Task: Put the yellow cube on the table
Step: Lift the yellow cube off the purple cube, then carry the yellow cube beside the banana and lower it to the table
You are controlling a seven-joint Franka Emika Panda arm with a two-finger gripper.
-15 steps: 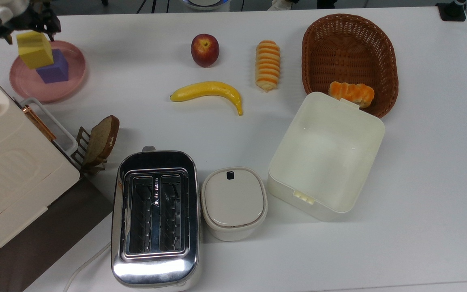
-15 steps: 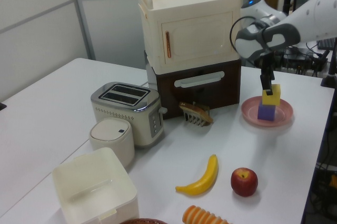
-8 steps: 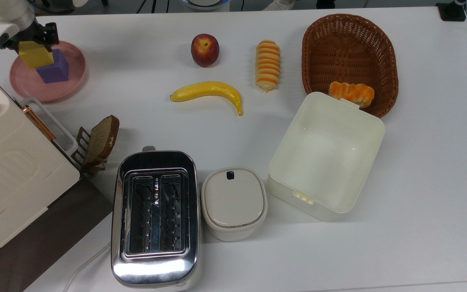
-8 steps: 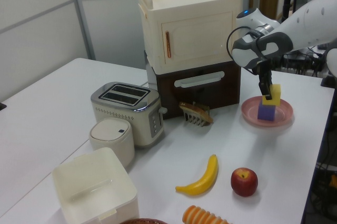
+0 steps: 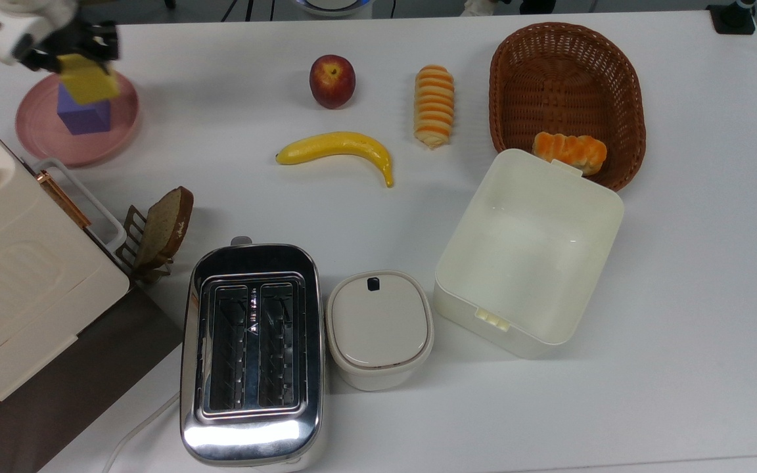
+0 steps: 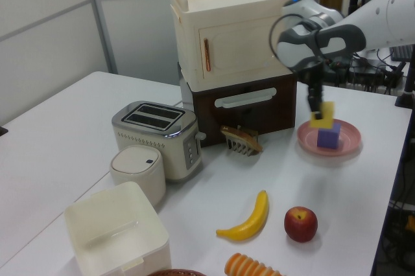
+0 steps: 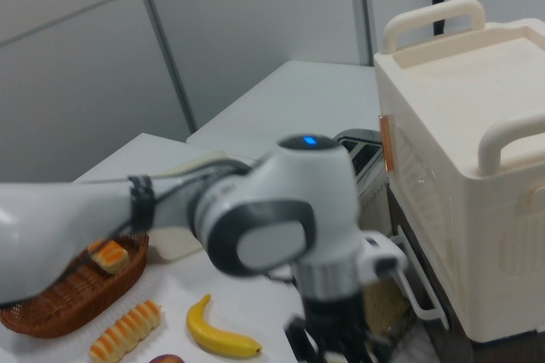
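Observation:
My gripper (image 5: 86,62) is shut on the yellow cube (image 5: 89,81), holding it tilted in the air above the purple cube (image 5: 83,114). The purple cube sits on the round pink plate (image 5: 40,128) at the top view's upper left. In the left view the yellow cube (image 6: 321,114) hangs from the gripper (image 6: 316,106) just above and to the left of the purple cube (image 6: 329,137), over the plate (image 6: 349,147). The white table (image 5: 234,177) lies open to the right of the plate in the top view. The right view has the arm's wrist (image 7: 332,295) up close.
On the table are an apple (image 5: 332,81), a banana (image 5: 339,148), a striped pastry (image 5: 434,105), a wicker basket (image 5: 566,92), an open white box (image 5: 528,253), a lidded pot (image 5: 378,328), a toaster (image 5: 252,351) and a toast rack (image 5: 158,230). A cream cabinet (image 5: 17,282) stands at the top view's left.
The gripper has lifted the yellow cube off the purple cube and carried it toward the top view's right, tilting it. The purple cube stays on the plate.

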